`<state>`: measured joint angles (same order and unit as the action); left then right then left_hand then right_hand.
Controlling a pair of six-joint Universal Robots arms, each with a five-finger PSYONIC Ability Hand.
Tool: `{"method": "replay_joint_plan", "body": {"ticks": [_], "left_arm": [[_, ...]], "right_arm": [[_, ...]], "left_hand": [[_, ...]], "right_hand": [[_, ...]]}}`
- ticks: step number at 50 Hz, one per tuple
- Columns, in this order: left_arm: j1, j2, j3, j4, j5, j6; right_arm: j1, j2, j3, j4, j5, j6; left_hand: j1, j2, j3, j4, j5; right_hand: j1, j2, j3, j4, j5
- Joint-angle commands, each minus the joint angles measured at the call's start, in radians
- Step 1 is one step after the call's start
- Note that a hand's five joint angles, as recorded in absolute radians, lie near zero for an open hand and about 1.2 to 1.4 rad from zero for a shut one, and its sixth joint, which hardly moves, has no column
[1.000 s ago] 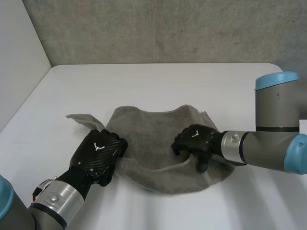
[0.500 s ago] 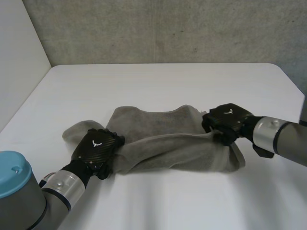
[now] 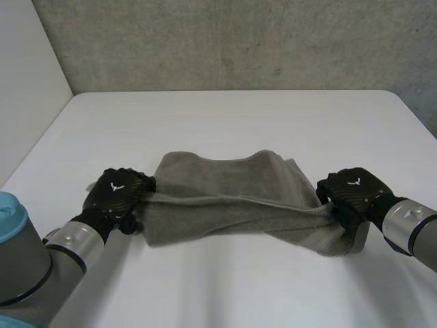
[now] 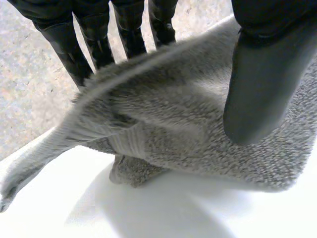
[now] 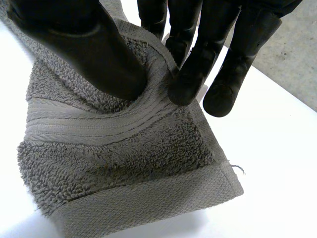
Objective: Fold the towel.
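Observation:
A grey towel (image 3: 225, 198) lies across the middle of the white table (image 3: 225, 116), its upper layer drawn taut between my two hands. My left hand (image 3: 119, 195) is at the towel's left end. In the left wrist view its thumb (image 4: 262, 89) presses the towel (image 4: 173, 129) from the front while its fingers (image 4: 94, 39) stand behind the raised edge, pinching it. My right hand (image 3: 351, 191) is at the towel's right end. There its thumb (image 5: 84, 44) and fingers (image 5: 190, 74) pinch a banded corner of the towel (image 5: 124, 163), which hangs just over the table.
A grey concrete wall (image 3: 225, 41) stands behind the table and a white panel (image 3: 27, 82) runs along its left side. The table's right edge lies close to my right arm (image 3: 410, 229). Bare tabletop lies in front of the towel and behind it.
Both hands have moved apart, the left one leftward and the right one from the towel's middle to its right end. The towel's upper layer has been pulled out long between them.

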<state>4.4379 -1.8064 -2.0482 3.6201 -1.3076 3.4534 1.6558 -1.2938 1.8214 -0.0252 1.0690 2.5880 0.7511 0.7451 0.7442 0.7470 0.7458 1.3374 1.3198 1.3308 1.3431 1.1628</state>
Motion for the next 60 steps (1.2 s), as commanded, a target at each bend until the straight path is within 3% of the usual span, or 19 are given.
{"method": "replay_joint_plan", "body": {"ticks": [1,2,8,16,18,23,34,42,49,55,57,58,60], "left_arm": [[0.015,-0.056,0.045,-0.009,-0.001,0.001],[0.021,-0.054,0.048,-0.011,-0.001,0.001],[0.048,-0.036,0.056,-0.011,-0.001,0.001],[0.037,0.214,0.108,-0.031,-0.007,-0.013],[0.029,0.338,0.146,-0.058,-0.009,-0.013],[0.031,0.461,0.223,-0.141,-0.002,-0.013],[0.029,0.431,0.381,-0.369,0.002,-0.013],[0.031,0.228,0.459,-0.425,0.004,-0.005],[0.034,-0.005,0.603,-0.436,0.002,0.0],[0.031,-0.209,0.891,-0.446,-0.016,0.036],[0.029,-0.24,0.981,-0.443,-0.016,0.046],[0.029,-0.264,1.079,-0.439,-0.015,0.038],[0.028,-0.274,1.15,-0.427,-0.013,0.032]], "right_arm": [[0.001,-0.001,-0.004,0.001,0.0,0.001],[0.001,-0.004,-0.005,-0.001,0.0,0.001],[0.005,-0.047,-0.031,0.007,-0.003,0.003],[0.01,-0.229,-0.144,0.027,-0.001,0.038],[0.01,-0.273,-0.184,0.034,0.0,0.062],[-0.001,-0.377,-0.326,0.102,0.0,0.147],[-0.018,-0.384,-0.587,0.349,-0.021,0.123],[0.082,-0.191,-0.663,0.404,0.037,-0.026],[0.206,0.095,-0.815,0.415,0.23,-0.172],[0.237,0.294,-1.034,0.381,0.302,-0.226],[0.26,0.391,-1.219,0.273,0.345,-0.223],[0.26,0.392,-1.22,0.272,0.345,-0.223],[0.286,0.432,-1.344,0.068,0.387,-0.212]], "left_hand": [[0.49,0.496,0.497,0.495,0.321],[0.644,0.65,0.65,0.648,0.474],[0.645,0.651,0.652,0.649,0.476],[0.645,0.651,0.652,0.649,0.476],[0.645,0.651,0.652,0.649,0.476],[0.645,0.651,0.652,0.649,0.476],[0.645,0.651,0.652,0.649,0.476],[0.645,0.651,0.652,0.649,0.476],[0.645,0.651,0.652,0.649,0.476],[0.645,0.651,0.652,0.649,0.476],[0.645,0.651,0.652,0.649,0.476],[0.645,0.651,0.652,0.649,0.476],[0.645,0.651,0.652,0.649,0.476]], "right_hand": [[0.059,0.076,0.065,0.053,0.059],[0.059,0.076,0.065,0.053,0.059],[0.059,0.076,0.065,0.053,0.059],[0.059,0.076,0.065,0.053,0.059],[0.059,0.076,0.065,0.053,0.059],[0.059,0.076,0.065,0.053,0.059],[0.059,0.076,0.065,0.053,0.059],[0.059,0.076,0.065,0.053,0.059],[0.059,0.076,0.065,0.053,0.059],[0.059,0.076,0.065,0.053,0.059],[0.059,0.076,0.065,0.053,0.059],[0.059,0.076,0.065,0.053,0.059],[0.059,0.076,0.065,0.053,0.059]]}}
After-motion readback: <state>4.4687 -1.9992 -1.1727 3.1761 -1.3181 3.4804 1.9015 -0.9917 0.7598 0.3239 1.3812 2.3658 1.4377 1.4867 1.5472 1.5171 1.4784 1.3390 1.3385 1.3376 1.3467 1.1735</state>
